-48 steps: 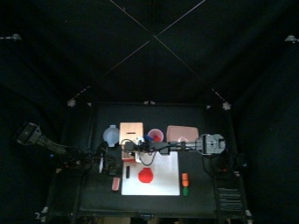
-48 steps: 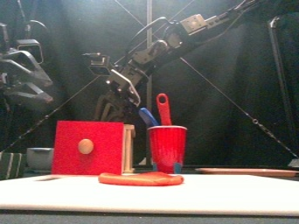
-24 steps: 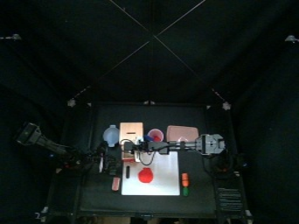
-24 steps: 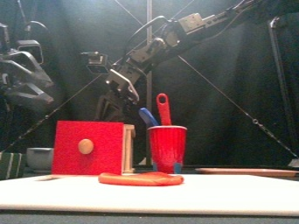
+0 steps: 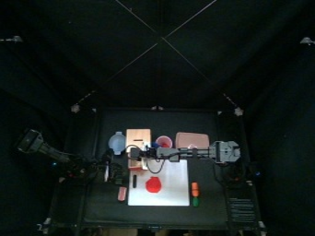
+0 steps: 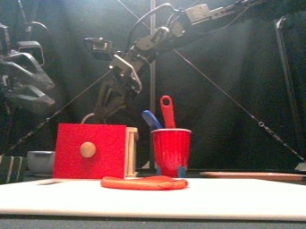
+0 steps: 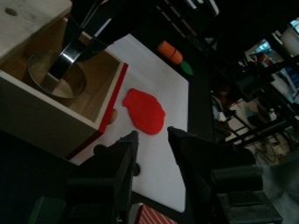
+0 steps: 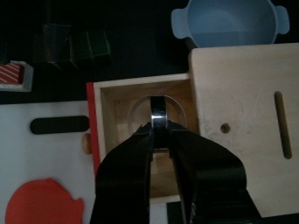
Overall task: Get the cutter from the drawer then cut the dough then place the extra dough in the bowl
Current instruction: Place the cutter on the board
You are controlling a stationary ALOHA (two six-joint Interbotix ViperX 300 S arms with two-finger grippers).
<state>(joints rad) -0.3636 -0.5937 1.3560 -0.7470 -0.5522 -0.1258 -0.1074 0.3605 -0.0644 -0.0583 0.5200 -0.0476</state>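
The wooden box (image 5: 139,140) stands at the back of the white board (image 5: 170,177), its red drawer front (image 6: 96,152) pulled out toward the front. The round metal cutter (image 8: 158,112) lies inside the open drawer (image 7: 41,92). My right gripper (image 8: 156,131) reaches down into the drawer, its jaws closed on the cutter's wire handle. The flat red dough (image 5: 154,184) lies on the board, also seen as the dough (image 6: 143,182) in front of the box. My left gripper (image 7: 158,150) hovers open over the board's left side, holding nothing. The blue-grey bowl (image 8: 228,19) sits left of the box.
A red cup (image 6: 170,150) with a blue and a red knife stands right of the box. The pink tray (image 5: 190,140) lies at the back right. A toy carrot rests off the board's right edge, another toy (image 5: 121,194) off its left edge.
In the front view the right arm's wrist has risen a little and tilted over the box. The left arm, the dough and the box have not moved.
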